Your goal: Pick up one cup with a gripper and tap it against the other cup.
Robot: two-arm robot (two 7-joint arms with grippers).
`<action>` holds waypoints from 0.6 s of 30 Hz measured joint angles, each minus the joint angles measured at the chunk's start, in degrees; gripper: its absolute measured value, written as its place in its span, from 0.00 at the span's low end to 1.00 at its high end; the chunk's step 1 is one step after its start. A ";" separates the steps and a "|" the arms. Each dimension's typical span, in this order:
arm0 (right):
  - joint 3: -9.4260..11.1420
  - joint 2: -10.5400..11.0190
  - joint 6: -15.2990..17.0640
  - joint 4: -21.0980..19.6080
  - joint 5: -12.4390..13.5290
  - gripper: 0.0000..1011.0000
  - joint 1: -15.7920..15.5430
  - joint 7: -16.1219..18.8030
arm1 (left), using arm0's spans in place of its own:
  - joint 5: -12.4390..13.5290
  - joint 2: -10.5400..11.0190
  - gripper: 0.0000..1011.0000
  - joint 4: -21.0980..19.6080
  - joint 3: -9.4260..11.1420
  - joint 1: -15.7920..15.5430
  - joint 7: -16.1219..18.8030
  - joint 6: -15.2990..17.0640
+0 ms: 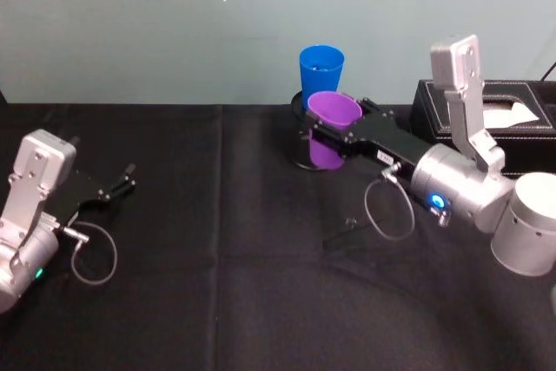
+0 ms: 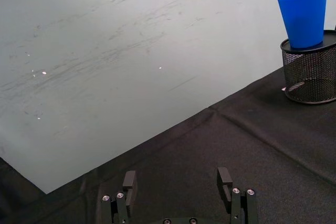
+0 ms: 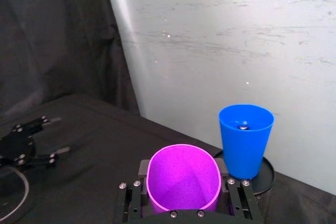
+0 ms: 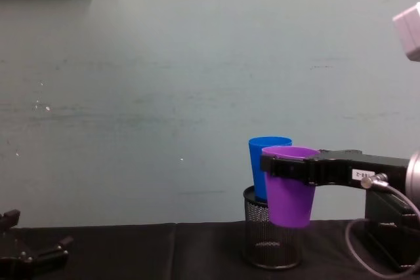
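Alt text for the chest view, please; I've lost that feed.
The right gripper holds the purple cup near its rim, clear of the table, overlapping the blue cup standing on a black mesh holder. The left gripper lies open at lower left.

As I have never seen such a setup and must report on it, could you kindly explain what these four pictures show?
This is a robot with two arms, each ending in a two-fingered claw. One picture looks down from its head, one looks across the table from its chest, and the other two come from cameras on its wrists. The table is covered with black cloth. Towards its back stands a black mesh pot with a blue cup sitting on top, and a tissue box lies further right. The right gripper is shut on a purple cup, gripping it near the rim and holding it off the table close to the blue cup. The left gripper is open and holds nothing. It sits low over the cloth on the left.
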 joint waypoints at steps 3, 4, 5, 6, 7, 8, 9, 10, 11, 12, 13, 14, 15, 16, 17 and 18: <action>-0.20 -0.90 -0.31 2.61 0.00 0.72 1.76 0.39 | 0.00 0.00 0.99 0.00 0.00 0.00 0.00 0.00; -0.27 -1.10 -0.34 3.29 0.00 0.72 2.21 0.44 | 0.00 0.00 0.99 0.00 0.00 0.00 0.00 0.00; -0.35 -1.30 -0.37 3.93 -0.01 0.72 2.65 0.50 | 0.00 0.00 0.99 0.00 0.00 0.00 0.00 0.00; -0.53 -1.77 -0.52 5.23 -0.10 0.72 3.58 0.75 | 0.00 0.00 0.99 0.00 0.00 0.00 0.00 0.00; -0.73 -2.20 -0.73 6.54 -0.27 0.72 4.45 0.81 | 0.00 0.00 0.99 0.00 0.00 0.00 0.00 0.00; -0.73 -2.20 -0.73 6.54 -0.27 0.72 4.45 0.81 | 0.00 0.00 0.99 0.00 0.00 0.00 0.00 0.00; -0.92 -2.62 -0.93 7.76 -0.54 0.72 5.34 0.87 | 0.00 0.00 0.99 0.00 0.00 0.00 0.00 0.00; -1.03 -2.77 -1.01 8.36 -0.70 0.72 5.67 0.88 | 0.00 0.00 0.99 0.00 0.00 0.00 0.00 0.00; -1.22 -3.13 -1.17 9.35 -0.98 0.72 6.38 0.93 | 0.00 0.00 0.99 0.00 0.00 0.00 0.00 0.00; -1.30 -3.30 -1.23 9.94 -1.14 0.72 6.77 0.96 | 0.00 0.00 0.99 0.00 0.00 0.00 0.00 0.00; -1.38 -3.47 -1.32 10.52 -1.31 0.72 7.11 0.96 | 0.00 0.00 0.99 0.00 0.00 0.00 0.00 0.00; -1.53 -3.83 -1.58 11.49 -1.73 0.72 7.72 0.95 | 0.00 0.00 0.99 0.00 0.00 0.00 0.00 0.00; -1.58 -3.99 -1.71 12.03 -1.96 0.72 8.05 0.92 | 0.00 0.00 0.99 0.00 0.00 0.00 0.00 0.00; -1.62 -4.14 -1.87 12.52 -2.16 0.72 8.32 0.90 | 0.00 0.00 0.99 0.00 0.00 0.00 0.00 0.00; -1.67 -4.31 -2.05 13.01 -2.39 0.72 8.63 0.90 | 0.00 0.00 0.99 0.00 0.00 0.00 0.00 0.00; -1.70 -4.46 -2.20 13.44 -2.59 0.72 8.89 0.89 | 0.00 0.00 0.99 0.00 0.00 0.00 0.00 0.00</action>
